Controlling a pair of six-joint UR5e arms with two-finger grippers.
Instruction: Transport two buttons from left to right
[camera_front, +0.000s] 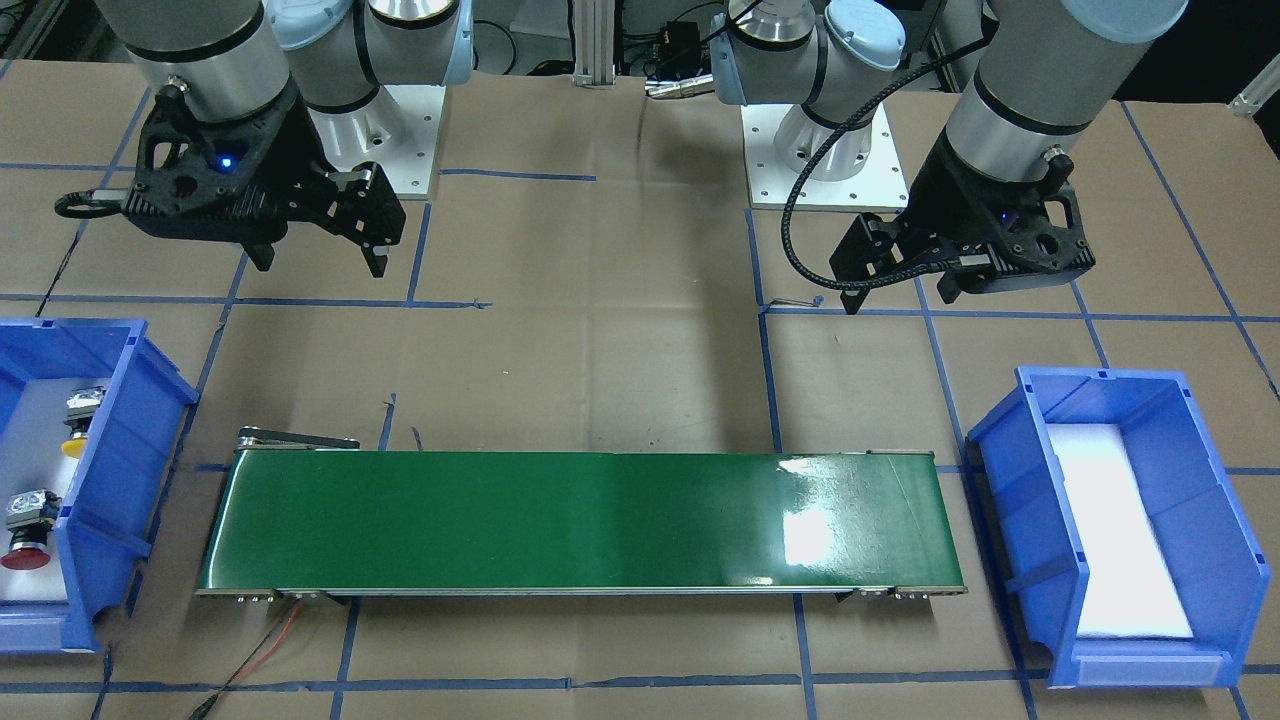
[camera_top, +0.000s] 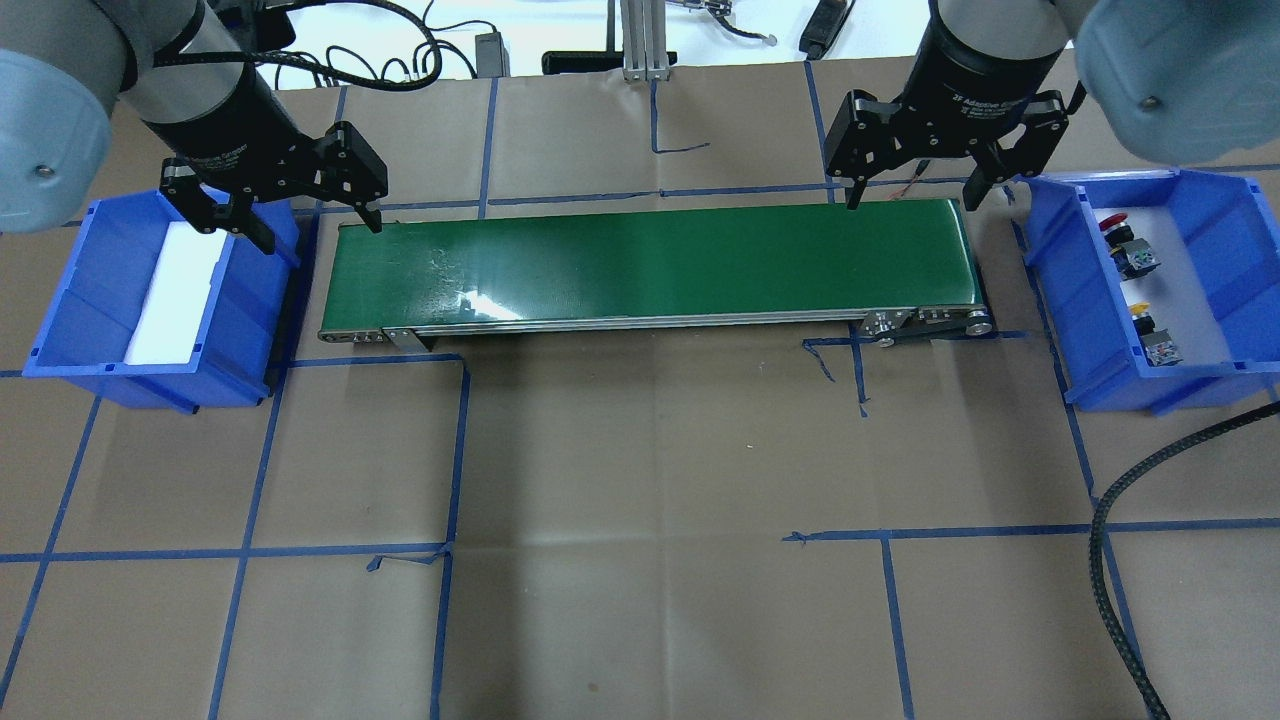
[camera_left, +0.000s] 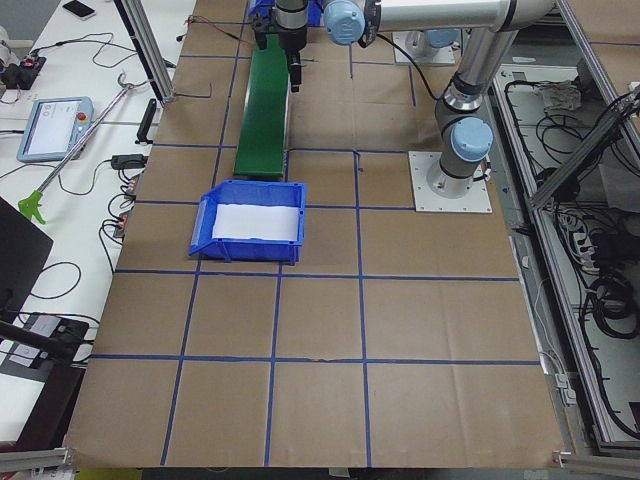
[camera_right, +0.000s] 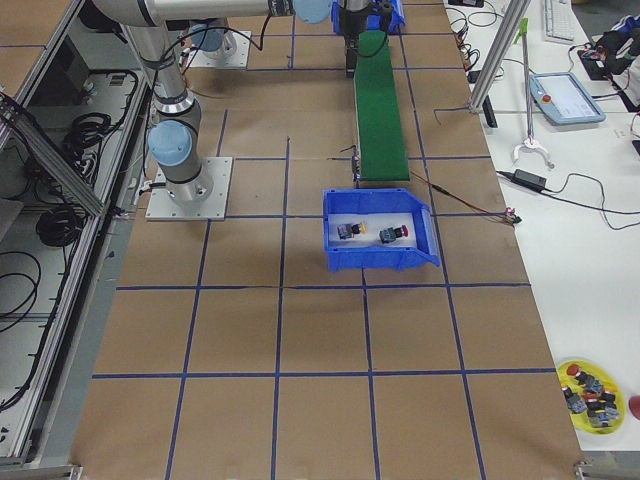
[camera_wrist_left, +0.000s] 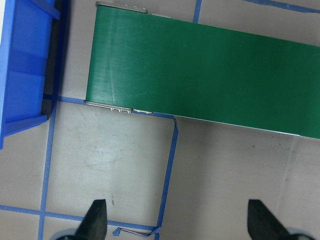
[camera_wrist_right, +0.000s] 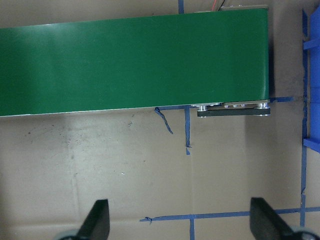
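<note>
In the front-facing view the left gripper (camera_front: 897, 298) hangs at the upper right. Its fingers (camera_front: 851, 296) are spread, with only tabletop (camera_front: 600, 350) showing between them. The right gripper (camera_front: 322, 265) hangs at the upper left, its fingers spread the same way. A green conveyor belt (camera_front: 580, 520) runs across the lower middle. At the left edge, the yellow button (camera_front: 75, 445) and the red button (camera_front: 22, 555) lie apart on the white pad of the button bin (camera_front: 120, 450), yellow above red. The other bin (camera_front: 1020, 470), also blue with a white pad, sits at the lower right, just past the belt's end.

From overhead the layout is mirrored. Both buttons lie in the button bin at the right edge, red nearer the top. The left gripper is at the upper left, where the other bin meets the belt's end. The right gripper is at the upper right, over the belt's far corner. Both pairs of fingers are wide apart.

The exterior left view has the other bin at centre left, with the belt stretching away above it.

The exterior right view shows the button bin at centre, the buttons side by side inside it, red on the right. A yellow dish (camera_right: 592, 392) of small parts sits at the lower right.

In the left wrist view the fingers stand far apart at the bottom edge, over tabletop and blue tape lines (camera_wrist_left: 169, 165). The belt fills the top, and the other bin's wall is at the left edge.

In the right wrist view the fingers are equally spread. The belt is above and a blue bin wall is at the right edge.
</note>
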